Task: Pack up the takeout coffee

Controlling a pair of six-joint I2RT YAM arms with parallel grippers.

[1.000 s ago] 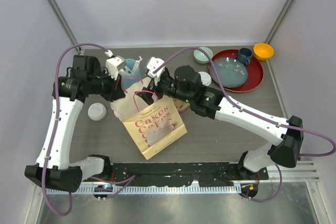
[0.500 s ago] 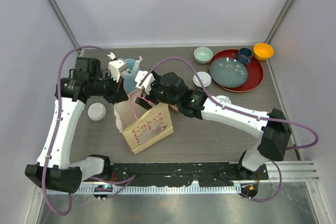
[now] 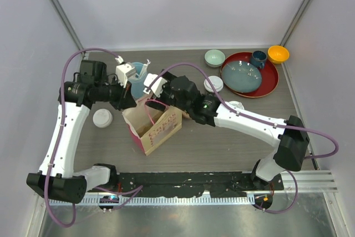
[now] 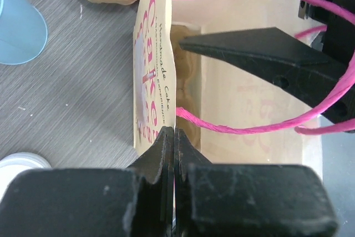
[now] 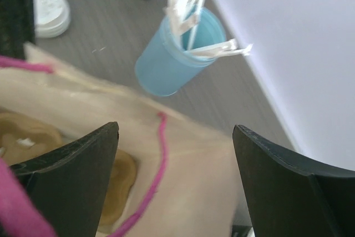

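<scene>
Where it lay tipped, bag (image 3: 161,129) now upright | left end effector (image 4: 173,135) pinching it

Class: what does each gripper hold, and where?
Left gripper pinches the tan paper bag by its top rim, beside a pink string handle; right gripper, open, holds nothing.

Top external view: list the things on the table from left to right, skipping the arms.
stack of white lids → paper bag → pale green bowl → red plate → orange bowl
</scene>
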